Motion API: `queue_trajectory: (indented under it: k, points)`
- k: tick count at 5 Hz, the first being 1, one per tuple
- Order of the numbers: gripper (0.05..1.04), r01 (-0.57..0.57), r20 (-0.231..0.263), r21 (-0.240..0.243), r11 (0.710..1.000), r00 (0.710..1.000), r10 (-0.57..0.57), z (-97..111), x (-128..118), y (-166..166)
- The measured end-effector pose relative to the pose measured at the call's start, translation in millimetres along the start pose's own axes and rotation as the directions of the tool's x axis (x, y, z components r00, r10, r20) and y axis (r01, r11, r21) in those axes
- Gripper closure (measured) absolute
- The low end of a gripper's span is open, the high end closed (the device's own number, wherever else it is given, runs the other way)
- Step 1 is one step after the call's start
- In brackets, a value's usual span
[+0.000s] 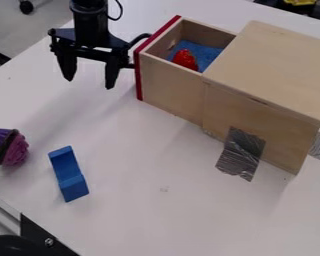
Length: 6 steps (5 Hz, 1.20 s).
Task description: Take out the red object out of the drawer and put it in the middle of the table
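Here we are at the open drawer (171, 90), and the red object (185, 59) sits inside it, on the blue lining (206, 54), close by the near side wall. The gripper (90, 81) hangs outside, just beyond the red front (138, 75), its 2 fingers spread apart with nothing between them: released, empty, ready for work! And here's the relation that counts: from the gripper, the red object lies off to the right of the view and a touch higher up in it, with the red front standing between the 2. So the call, I'd say, is up first, then across over that front, then straight down into the drawer. The handle (141, 38) is right beside the nearer finger, so a sideways start could snag it or shove the drawer. Long axis of the red object? Part of it is behind the side wall, so I can't tell for sure. Watch the lid (273, 65) too, reaching over the far part of the drawer; a wide grip may knock a wall on the way in. Out on the table (146, 210), the cupcake (14, 148) and the blue block (69, 175) lie well apart from the drawer. The lift-out comes first, the middle of the table after.
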<state>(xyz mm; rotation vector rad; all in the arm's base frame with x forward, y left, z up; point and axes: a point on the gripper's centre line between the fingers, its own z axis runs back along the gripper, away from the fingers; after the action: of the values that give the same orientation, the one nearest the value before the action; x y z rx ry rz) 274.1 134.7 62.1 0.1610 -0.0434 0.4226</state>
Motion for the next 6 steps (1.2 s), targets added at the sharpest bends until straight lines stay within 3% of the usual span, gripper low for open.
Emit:
queue_trajectory:
  k: [1, 2, 4, 6]
  points:
    - [0.085, 0.002, -0.028, -0.001, 1.000, 1.000, -0.002, -8, -3, -1]
    - [0.085, 0.045, -0.017, -0.018, 0.999, 0.999, -0.045, -13, 14, -5]
    - [0.085, 0.073, 0.045, -0.062, 0.995, 0.997, -0.070, 12, 46, -16]
    - [0.085, 0.143, 0.059, -0.135, 0.980, 0.989, -0.136, 40, 54, -43]
